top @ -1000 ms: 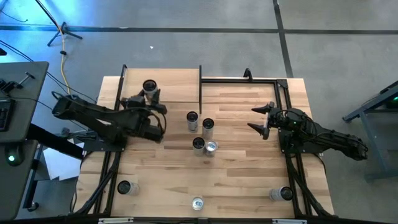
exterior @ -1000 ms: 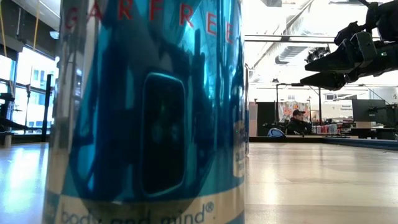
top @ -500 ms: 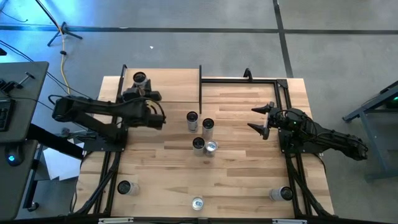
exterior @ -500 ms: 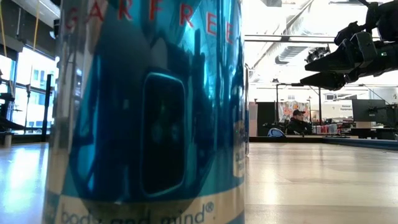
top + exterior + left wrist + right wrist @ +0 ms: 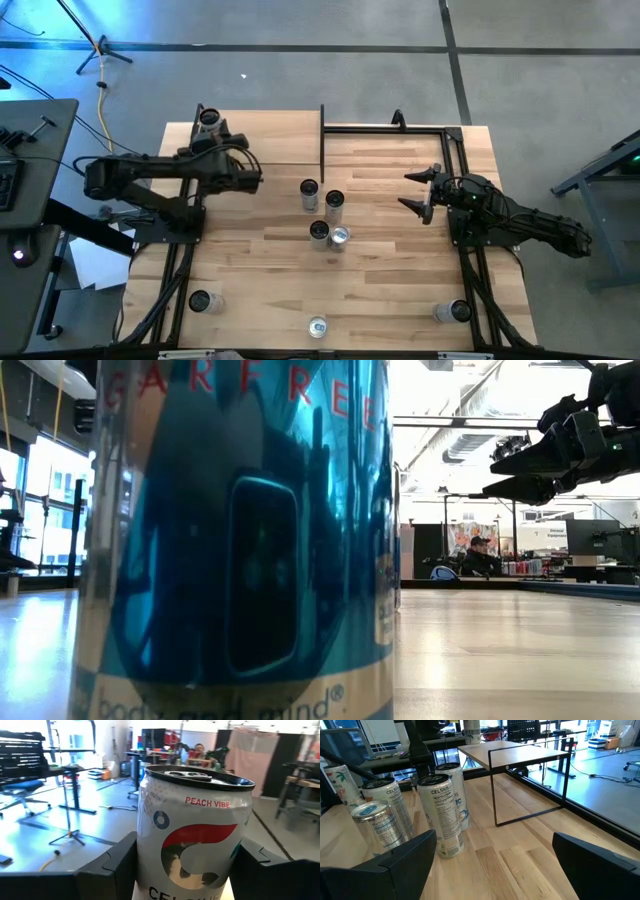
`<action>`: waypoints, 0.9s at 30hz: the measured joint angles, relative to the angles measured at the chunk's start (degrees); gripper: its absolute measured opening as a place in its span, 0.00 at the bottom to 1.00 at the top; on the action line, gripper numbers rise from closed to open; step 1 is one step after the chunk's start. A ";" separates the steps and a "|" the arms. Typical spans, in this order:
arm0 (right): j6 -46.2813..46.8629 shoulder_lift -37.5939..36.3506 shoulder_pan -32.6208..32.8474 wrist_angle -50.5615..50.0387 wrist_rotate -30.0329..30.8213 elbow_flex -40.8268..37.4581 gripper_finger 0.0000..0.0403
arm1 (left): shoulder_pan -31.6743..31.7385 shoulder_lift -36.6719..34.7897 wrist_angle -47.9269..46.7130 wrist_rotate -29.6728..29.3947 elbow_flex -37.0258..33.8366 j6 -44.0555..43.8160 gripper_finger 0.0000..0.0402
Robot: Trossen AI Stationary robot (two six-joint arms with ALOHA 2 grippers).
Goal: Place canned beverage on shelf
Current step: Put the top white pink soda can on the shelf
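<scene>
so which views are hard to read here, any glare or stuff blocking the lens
Low view: a blue can right at the lens fills the left half; the windows behind are blown out white. Left wrist view: the held can blocks the middle. High view: clear, even light.

Tabletop (image 5: 380, 290): light wooden planks, striped grain, smooth with a soft sheen. Shelf (image 5: 275, 135): paler smooth wooden board on thin matt black metal posts. Frame (image 5: 527, 785): bare black metal rod, matt. Peach can (image 5: 192, 832): glossy white printed metal with a black lid and dark rim. Fingers (image 5: 112, 870) at its sides: matt black plastic. Blue can (image 5: 240, 530): mirror-glossy blue metal, reflecting the room. Grouped cans (image 5: 440, 815): satin silver-white metal with printed labels. Floor (image 5: 300, 70): smooth grey, faintly glossy.
</scene>
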 joint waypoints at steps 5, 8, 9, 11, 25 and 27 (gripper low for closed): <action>-0.01 0.00 -0.02 -0.11 0.00 0.00 0.96 | 3.65 -0.09 -0.10 -0.04 0.02 0.00 0.50; 0.00 0.00 -0.01 -0.22 -0.01 0.00 0.96 | 5.33 -0.07 -0.05 -0.04 0.02 -0.01 0.50; 0.00 0.00 0.00 -0.33 -0.02 0.00 0.96 | 5.78 -0.07 -0.05 -0.04 0.02 -0.04 0.50; 0.01 0.00 -0.02 -0.42 -0.01 0.00 0.96 | 6.77 -0.07 0.01 -0.04 0.02 -0.89 0.50; -0.01 0.01 0.00 -0.39 -0.02 0.00 0.96 | 5.15 -0.03 8.90 -0.02 0.04 8.87 0.50; -0.01 0.00 0.00 -0.39 0.00 0.00 0.96 | 4.60 -0.01 8.98 -0.02 0.04 9.98 0.50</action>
